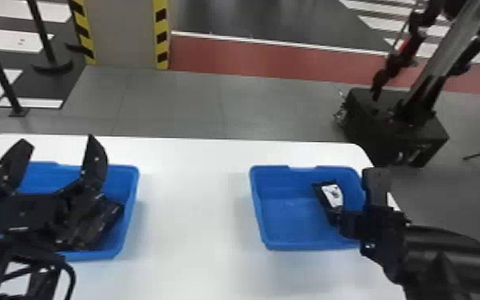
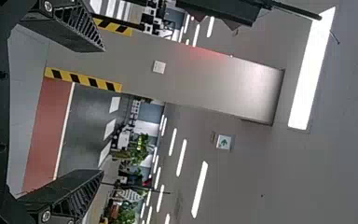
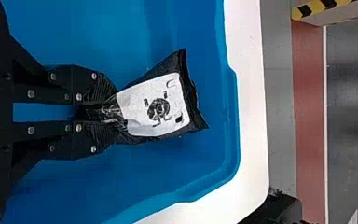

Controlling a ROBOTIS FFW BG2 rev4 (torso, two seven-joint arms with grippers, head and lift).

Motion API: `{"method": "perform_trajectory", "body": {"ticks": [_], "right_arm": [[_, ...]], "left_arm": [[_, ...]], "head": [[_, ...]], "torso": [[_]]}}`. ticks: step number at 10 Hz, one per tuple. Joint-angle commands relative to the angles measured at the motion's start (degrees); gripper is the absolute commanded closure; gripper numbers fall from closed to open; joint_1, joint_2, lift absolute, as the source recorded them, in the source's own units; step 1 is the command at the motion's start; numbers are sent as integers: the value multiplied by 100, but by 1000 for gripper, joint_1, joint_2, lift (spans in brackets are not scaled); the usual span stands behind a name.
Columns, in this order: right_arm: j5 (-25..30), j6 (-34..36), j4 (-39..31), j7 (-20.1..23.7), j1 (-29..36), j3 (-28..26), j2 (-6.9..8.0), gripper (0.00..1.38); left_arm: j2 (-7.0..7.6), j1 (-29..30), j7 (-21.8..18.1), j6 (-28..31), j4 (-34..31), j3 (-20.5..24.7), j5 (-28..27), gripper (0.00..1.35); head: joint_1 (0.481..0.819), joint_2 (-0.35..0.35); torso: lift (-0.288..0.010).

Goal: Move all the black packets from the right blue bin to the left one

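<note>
White smooth table here, my right gripper clamped on a white-labelled black packet in the 3 o'clock blue plastic bin; left gripper gaping at 9 o'clock, lol.

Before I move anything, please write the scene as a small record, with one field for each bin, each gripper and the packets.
Right bin: on the table's right side, one packet in view
Right packet: black, white label, one end gripped
Right gripper: shut on that packet
Left bin: on the table's left side, black packets inside, count unclear behind the arm
Left gripper: open, above left bin
Table: white
</note>
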Motion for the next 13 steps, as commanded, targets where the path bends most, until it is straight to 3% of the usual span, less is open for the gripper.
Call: {"method": "perform_trajectory", "body": {"ticks": [1, 4, 6, 9, 11, 13], "right_arm": [[-192, -575, -135, 0, 233, 0, 4, 1159], [-350, -1770, -1822, 18, 1287, 18, 109, 1159], [-446, -2403, -2258, 527, 1498, 18, 153, 1159], [-429, -2502, -2343, 1169, 1175, 378, 153, 1159], [-508, -2502, -2019, 1406, 753, 914, 65, 1159], [-798, -2600, -1752, 1644, 416, 1503, 4, 1159]], "left_arm": [[-7, 0, -9, -6, 0, -26, 94, 94], [-7, 42, -35, 121, -98, -105, 534, 94], [-7, 155, -35, 950, -577, -70, 630, 94], [19, 127, -123, 2089, -1294, -70, 789, 94], [37, -42, -615, 2835, -1392, 26, 885, 122], [28, -140, -791, 3327, -1420, 0, 903, 140]], "head": [[695, -178], [695, -166], [695, -140], [695, -104], [686, -73], [678, -44]], "torso": [[-110], [-110], [-110], [-110], [-110], [-110]]}}
